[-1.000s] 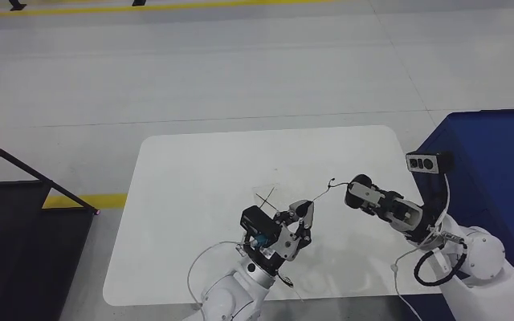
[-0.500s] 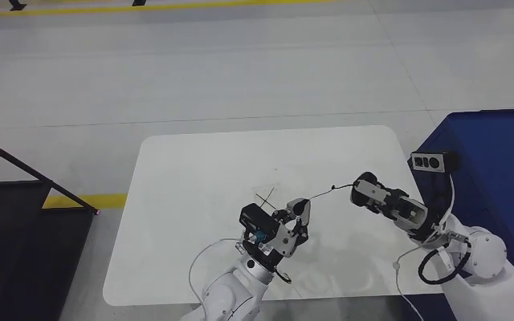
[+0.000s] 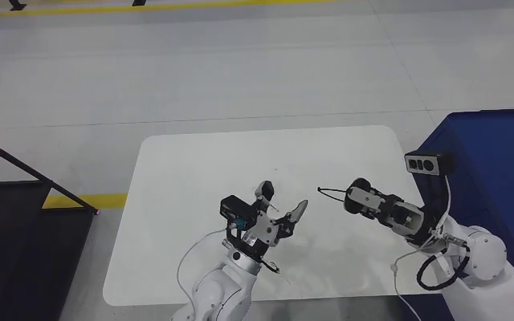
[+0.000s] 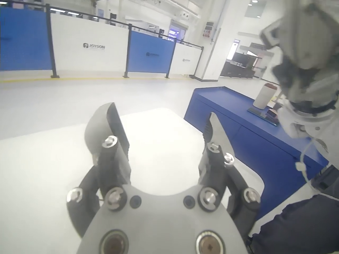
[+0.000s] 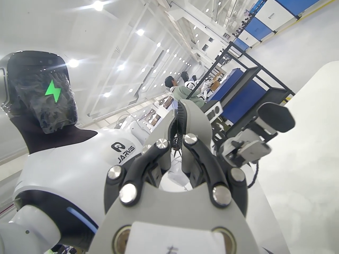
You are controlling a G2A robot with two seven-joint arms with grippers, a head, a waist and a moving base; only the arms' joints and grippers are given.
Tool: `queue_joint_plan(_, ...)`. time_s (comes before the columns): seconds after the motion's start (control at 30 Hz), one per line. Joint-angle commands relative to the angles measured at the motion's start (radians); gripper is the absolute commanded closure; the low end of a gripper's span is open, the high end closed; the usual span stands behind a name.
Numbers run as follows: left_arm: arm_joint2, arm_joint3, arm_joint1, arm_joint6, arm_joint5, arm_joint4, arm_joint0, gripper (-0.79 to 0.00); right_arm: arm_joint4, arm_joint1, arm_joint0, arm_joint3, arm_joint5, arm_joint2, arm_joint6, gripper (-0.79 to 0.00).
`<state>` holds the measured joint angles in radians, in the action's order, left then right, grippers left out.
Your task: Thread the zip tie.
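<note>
Two states we note above the counter: left gripper fingers spread wide, right gripper fingers clamped on the zip tie.

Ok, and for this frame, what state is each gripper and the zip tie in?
Left gripper: open, holding nothing.
Right gripper: shut on the zip tie.
Zip tie: held bent in a loop, the tip sticking out toward the left gripper, not touching it; threaded or not, too thin to tell.
</note>
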<state>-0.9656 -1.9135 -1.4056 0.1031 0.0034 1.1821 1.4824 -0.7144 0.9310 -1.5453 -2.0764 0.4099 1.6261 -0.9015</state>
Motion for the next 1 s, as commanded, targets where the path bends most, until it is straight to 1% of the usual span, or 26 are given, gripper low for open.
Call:
queue_joint_plan(0.0,-0.056,-0.001,-0.002,-0.019,0.07,-0.088,0.006,-0.785,-0.031,0.001,0.004,-0.024,-0.02,-0.004,-0.013,0.0)
queue_joint_plan(0.07,-0.097,-0.008,-0.001,-0.053,0.118,-0.117,0.004,-0.785,-0.043,0.002,0.011,-0.056,-0.033,-0.008,-0.028,0.0)
queue_joint_plan(0.17,-0.143,-0.04,0.0,-0.066,0.222,-0.083,0.017,-0.785,-0.041,0.003,0.02,-0.1,-0.049,-0.015,-0.032,0.0)
queue_joint_plan(0.27,-0.188,-0.062,0.001,-0.107,0.284,-0.092,0.025,-0.785,-0.089,0.005,0.034,-0.131,-0.077,-0.021,-0.049,0.0)
queue_joint_plan(0.37,-0.21,-0.072,0.002,-0.115,0.29,-0.099,0.034,-0.785,-0.083,0.006,0.055,-0.151,-0.096,-0.032,-0.062,0.0)
queue_joint_plan(0.43,-0.214,-0.069,0.003,-0.122,0.296,-0.089,0.036,-0.785,-0.017,0.006,0.081,-0.162,-0.088,-0.037,-0.065,0.0)
queue_joint_plan(0.63,-0.213,-0.069,0.002,-0.121,0.298,-0.09,0.036,-0.785,-0.017,0.006,0.081,-0.162,-0.088,-0.037,-0.065,0.0)
queue_joint_plan(0.67,-0.213,-0.069,0.002,-0.121,0.298,-0.09,0.036,-0.785,0.042,0.006,0.087,-0.142,-0.077,-0.017,-0.035,0.0)
queue_joint_plan(0.7,-0.213,-0.069,0.002,-0.121,0.298,-0.09,0.036,-0.785,0.14,0.007,0.092,-0.114,-0.062,0.005,0.031,0.0)
queue_joint_plan(0.73,-0.213,-0.069,0.002,-0.121,0.298,-0.09,0.036,-0.785,0.178,0.01,0.093,-0.09,-0.067,-0.004,0.08,0.0)
queue_joint_plan(0.77,-0.213,-0.069,0.002,-0.121,0.298,-0.09,0.036,-0.785,0.179,0.012,0.105,-0.056,-0.078,-0.023,0.104,0.0)
queue_joint_plan(0.8,-0.213,-0.069,0.002,-0.121,0.298,-0.09,0.036,-0.785,0.181,0.014,0.134,-0.002,-0.096,-0.036,0.123,0.0)
queue_joint_plan(0.87,-0.213,-0.069,0.002,-0.121,0.298,-0.09,0.036,-0.785,0.256,0.015,0.218,0.113,-0.126,-0.073,0.141,0.0)
queue_joint_plan(0.97,-0.213,-0.069,0.002,-0.121,0.298,-0.09,0.036,-0.785,0.321,0.028,0.353,0.302,-0.207,-0.201,0.155,0.0)
